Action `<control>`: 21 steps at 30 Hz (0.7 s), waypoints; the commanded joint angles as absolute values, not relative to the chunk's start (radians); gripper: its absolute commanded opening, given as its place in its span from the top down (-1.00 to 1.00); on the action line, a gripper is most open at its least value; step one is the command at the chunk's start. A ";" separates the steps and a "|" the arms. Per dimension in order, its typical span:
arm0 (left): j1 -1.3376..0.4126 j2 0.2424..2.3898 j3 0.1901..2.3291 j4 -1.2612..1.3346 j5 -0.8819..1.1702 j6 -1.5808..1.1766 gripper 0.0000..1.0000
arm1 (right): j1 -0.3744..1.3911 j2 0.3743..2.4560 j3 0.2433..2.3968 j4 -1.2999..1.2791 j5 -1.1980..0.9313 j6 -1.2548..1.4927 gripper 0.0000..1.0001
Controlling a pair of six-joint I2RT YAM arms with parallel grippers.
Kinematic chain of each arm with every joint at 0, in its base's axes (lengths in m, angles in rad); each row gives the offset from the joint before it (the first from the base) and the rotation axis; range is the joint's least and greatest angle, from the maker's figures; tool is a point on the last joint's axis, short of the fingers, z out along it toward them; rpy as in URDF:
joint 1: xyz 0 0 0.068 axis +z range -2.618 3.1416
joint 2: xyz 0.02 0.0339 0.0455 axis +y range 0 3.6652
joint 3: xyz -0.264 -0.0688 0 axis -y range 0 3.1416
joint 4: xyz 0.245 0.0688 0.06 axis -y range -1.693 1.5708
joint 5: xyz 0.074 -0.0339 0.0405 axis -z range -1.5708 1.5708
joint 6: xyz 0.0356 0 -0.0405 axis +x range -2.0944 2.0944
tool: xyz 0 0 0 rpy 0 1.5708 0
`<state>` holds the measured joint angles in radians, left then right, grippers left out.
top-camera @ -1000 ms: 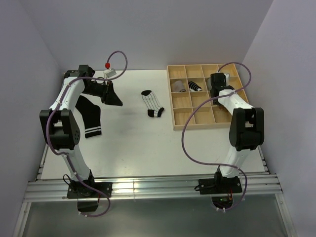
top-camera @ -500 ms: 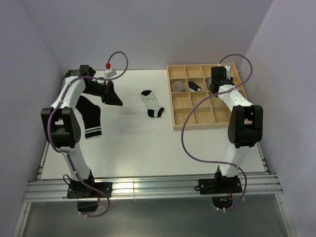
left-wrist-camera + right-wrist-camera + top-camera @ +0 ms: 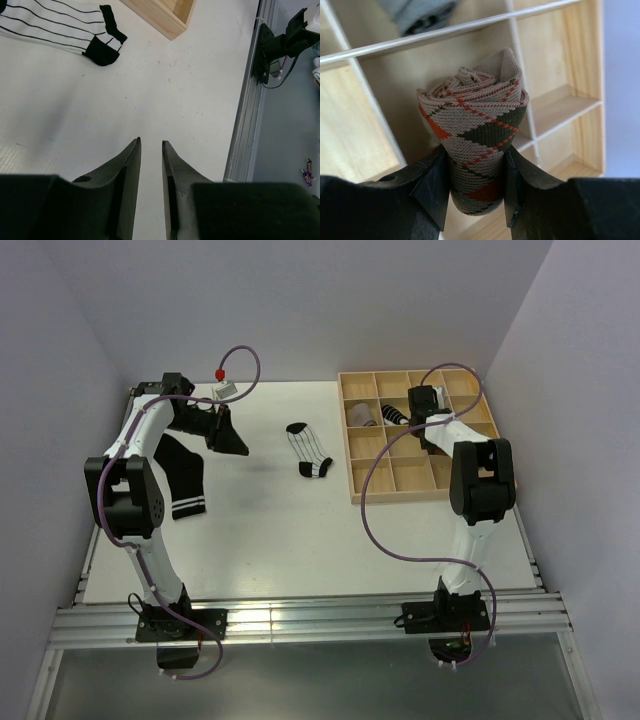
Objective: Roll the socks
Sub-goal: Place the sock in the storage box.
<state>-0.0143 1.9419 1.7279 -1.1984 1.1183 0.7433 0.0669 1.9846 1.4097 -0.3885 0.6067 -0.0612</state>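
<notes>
Around the right fingers: the light wooden grid tray (image 3: 555, 107) lay below the right gripper (image 3: 476, 155); thin dividers crossed ahead of the fingertips and to either side of them; a grey lump of fabric (image 3: 417, 15) sat past one divider, ahead of the fingertips and to their left
Tray contents from above: a pale bundled sock (image 3: 366, 416) and a dark striped bundled sock (image 3: 395, 415) filled neighbouring compartments, the striped one just beside the right fingers
In the way, right: nothing stood between the fingers and the tray floor except the roll they carried
Around the left fingers: bare white table (image 3: 165, 85) spread under the left gripper (image 3: 150, 143); the white sock with thin black stripes (image 3: 55, 27) lay flat ahead of the fingertips and to their left, well apart; a tray corner showed further ahead; the table's metal rail (image 3: 245, 125) ran along their right
Behind the left fingers: the black sock with white stripes (image 3: 180, 478) lay flat on the table beside the arm
Right fingers: closed on the brown-orange sock (image 3: 477, 115), a tight roll standing up between the pads; which compartment it hung over could not be told
Left fingers: a narrow gap, nothing between them
Right arm pose: folded at the elbow, forearm reaching out over the tray, wrist pointing down
Left arm pose: stretched to the far left of the table, wrist turned inward, fingers slanting down above the surface
</notes>
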 commanded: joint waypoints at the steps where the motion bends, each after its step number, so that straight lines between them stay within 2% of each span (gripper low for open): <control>1: -0.014 1.916 1.750 -1.221 1.127 0.773 0.42 | 0.078 2.016 1.480 -0.429 0.543 -0.042 1.00; 12: -0.014 1.905 1.749 -1.232 1.104 0.768 0.42 | 0.068 2.121 1.601 -0.597 0.298 0.037 1.00; 21: -0.015 1.913 1.766 -1.250 1.109 0.758 0.41 | -0.023 2.154 1.626 -0.672 0.083 0.132 0.96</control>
<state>-0.0147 1.9419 1.7283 -1.2312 1.0985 0.7448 -0.0101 2.1056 1.6211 -0.6106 0.2798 0.0414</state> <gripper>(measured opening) 0.294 0.448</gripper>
